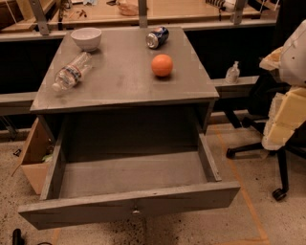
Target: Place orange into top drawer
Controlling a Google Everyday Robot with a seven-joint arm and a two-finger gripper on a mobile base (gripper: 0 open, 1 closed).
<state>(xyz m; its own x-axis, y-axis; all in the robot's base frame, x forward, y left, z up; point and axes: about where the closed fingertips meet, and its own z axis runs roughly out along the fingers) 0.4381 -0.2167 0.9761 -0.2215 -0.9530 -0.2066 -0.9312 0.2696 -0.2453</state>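
We see the orange (162,65) resting on the cabinet top (119,83) near the soda can (157,37), while the top drawer (129,205) stands pulled open below. Our gripper is at the right edge of the view, open and holding nothing.

A lab-like workroom is indicated by the wheeled chair (283,165), wooden workbench (186,12) and sanitizer bottle (233,73), with the gripper in view at the right edge.
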